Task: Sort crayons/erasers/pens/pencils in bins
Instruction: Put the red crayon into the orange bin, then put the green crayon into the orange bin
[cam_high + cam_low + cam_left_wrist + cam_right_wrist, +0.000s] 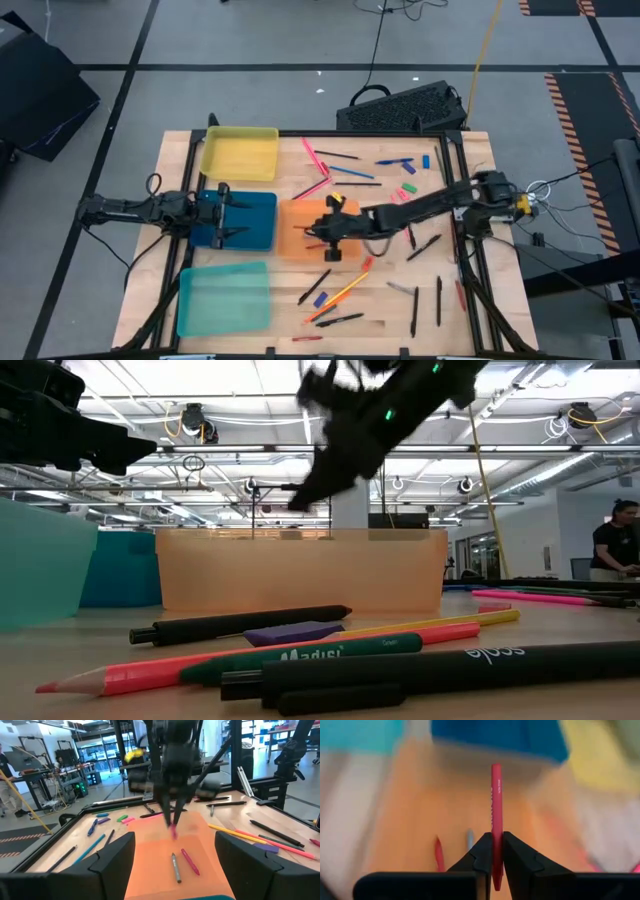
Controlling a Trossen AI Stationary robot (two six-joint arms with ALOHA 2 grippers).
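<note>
Pens [440, 665] nearest on wood table [480, 290]; right tool [496, 851] grips red crayon [496, 810].

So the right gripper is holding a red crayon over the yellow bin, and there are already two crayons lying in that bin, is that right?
Not quite: the bin is wrong. The right gripper, fingers shut on the red crayon, is over the orange bin, not the yellow one, as the high view shows. The rest holds: the left wrist view shows two crayons already lying in the orange bin.
</note>
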